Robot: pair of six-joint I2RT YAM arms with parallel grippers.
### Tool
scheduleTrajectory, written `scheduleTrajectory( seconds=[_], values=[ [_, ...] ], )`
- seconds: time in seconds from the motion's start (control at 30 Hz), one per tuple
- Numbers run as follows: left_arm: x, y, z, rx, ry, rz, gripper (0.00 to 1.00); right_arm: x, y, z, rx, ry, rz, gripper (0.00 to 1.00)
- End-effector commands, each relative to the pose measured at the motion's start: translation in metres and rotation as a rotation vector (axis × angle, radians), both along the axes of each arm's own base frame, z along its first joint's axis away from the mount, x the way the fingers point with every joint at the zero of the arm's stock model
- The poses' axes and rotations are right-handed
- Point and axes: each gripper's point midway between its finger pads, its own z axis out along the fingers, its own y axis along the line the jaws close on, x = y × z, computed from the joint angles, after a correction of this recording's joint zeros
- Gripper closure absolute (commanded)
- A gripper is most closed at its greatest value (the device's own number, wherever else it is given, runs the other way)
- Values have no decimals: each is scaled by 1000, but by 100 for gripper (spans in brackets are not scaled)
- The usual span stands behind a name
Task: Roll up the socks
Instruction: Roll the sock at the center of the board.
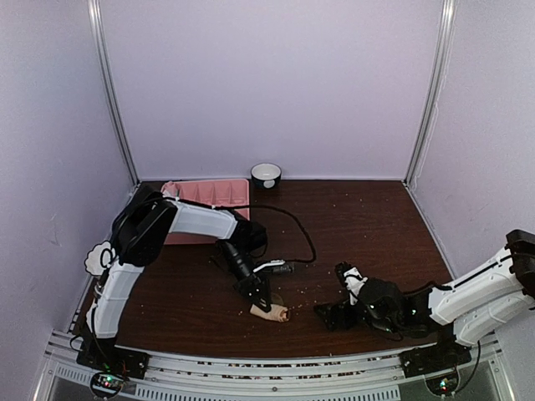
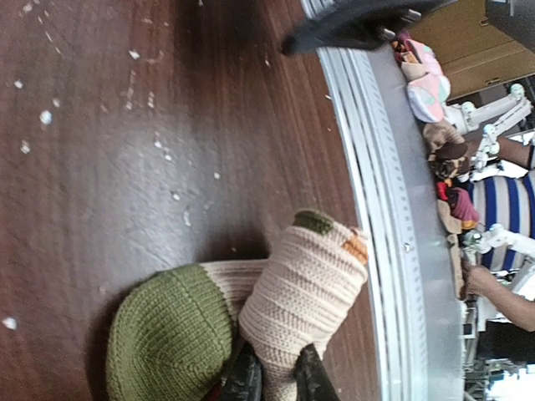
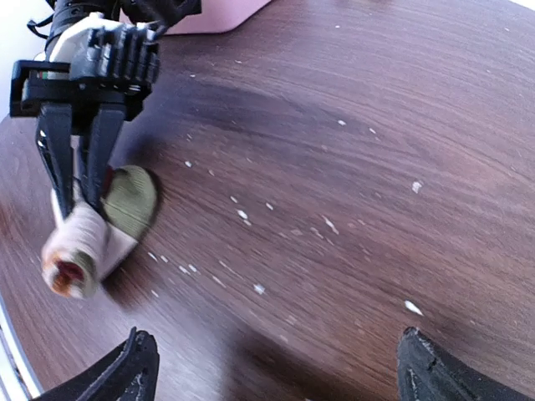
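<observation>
Near table [image 1: 376, 225] edge: left fingers [image 3: 99, 146] pinching rolled sock [image 3: 84, 242]; right fingers [image 3: 125, 376] wide, apart.

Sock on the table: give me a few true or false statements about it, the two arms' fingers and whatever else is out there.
1. The left gripper has its fingers shut on the sock. True.
2. The right gripper grips the sock's other end. False: its fingers are spread wide, hold nothing and stand apart from the sock.
3. The sock lies in the pink tray. False: it lies on the table near the front edge; the tray is at the back left.
4. The sock is beige ribbed knit with an olive green part. True.
5. A small bowl stands by the back wall. True.
</observation>
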Motion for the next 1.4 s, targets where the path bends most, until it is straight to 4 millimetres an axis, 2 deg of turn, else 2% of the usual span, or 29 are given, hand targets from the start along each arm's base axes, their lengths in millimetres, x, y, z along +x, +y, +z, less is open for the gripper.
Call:
scheduleTrajectory(
  seconds=[0.0, 0.07, 0.17, 0.27, 0.37, 0.43, 0.47, 0.57, 0.67, 0.83, 0.97, 1.03, 1.27, 1.37],
  values=[
    [-26, 50, -67, 281, 26, -100, 100, -3, -8, 6, 85, -67, 38, 0],
    [-26, 50, -68, 285, 28, -97, 100, -4, -1, 14, -18, -153, 89, 0],
    [-25, 50, -72, 296, 30, -93, 100, -17, 20, 29, -141, -311, 239, 1],
    [-24, 50, -73, 302, 27, -94, 100, -30, 45, 42, -144, -391, 395, 11],
    [-24, 50, -76, 310, 28, -92, 100, -42, 76, 47, -154, -423, 548, 26],
    [-23, 50, -78, 318, 31, -89, 100, -50, 98, 41, -195, -413, 658, 39],
    [-23, 50, -79, 322, 30, -89, 100, -51, 108, 37, -213, -406, 694, 42],
    [-22, 50, -81, 326, 27, -90, 100, -55, 131, 31, -213, -408, 769, 46],
    [-22, 50, -81, 324, 25, -91, 100, -56, 145, 19, -239, -401, 812, 48],
    [-22, 50, -80, 318, 22, -93, 100, -51, 149, -3, -304, -388, 836, 56],
    [-23, 50, -75, 295, 18, -101, 100, -45, 143, -26, -375, -350, 831, 76],
    [-23, 50, -70, 276, 3, -103, 98, -44, 138, -36, -389, -321, 829, 81],
    [-23, 48, -43, 164, -71, -134, 88, -45, 121, -72, -439, -208, 801, 78],
    [-22, 47, -39, 138, -94, -143, 86, -48, 114, -86, -440, -148, 789, 77]
  ],
)
